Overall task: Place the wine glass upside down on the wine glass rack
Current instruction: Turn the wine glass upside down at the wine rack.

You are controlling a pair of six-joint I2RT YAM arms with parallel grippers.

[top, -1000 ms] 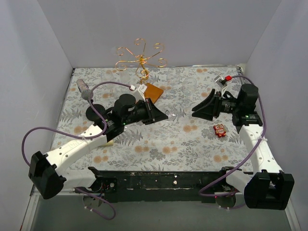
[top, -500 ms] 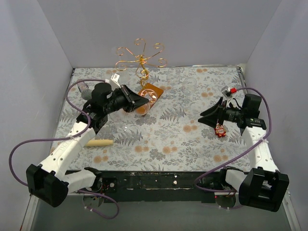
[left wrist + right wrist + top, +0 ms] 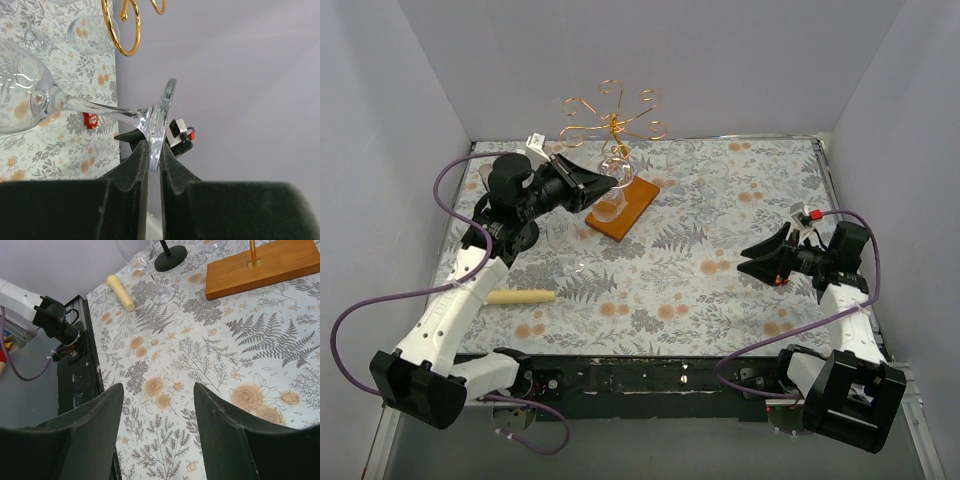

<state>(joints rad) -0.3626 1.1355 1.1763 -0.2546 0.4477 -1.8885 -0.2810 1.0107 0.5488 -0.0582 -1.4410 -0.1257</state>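
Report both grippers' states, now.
Left gripper: closed, pinching the foot of the wine glass.
Right gripper: open, holding nothing.

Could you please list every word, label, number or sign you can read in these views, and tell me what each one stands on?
No text can be read in any view.
Small red item on the floral tablecloth: pale marking, too small to read.
White and red plug on the right arm: no legible print.
Wine glass and rack: no marks visible.
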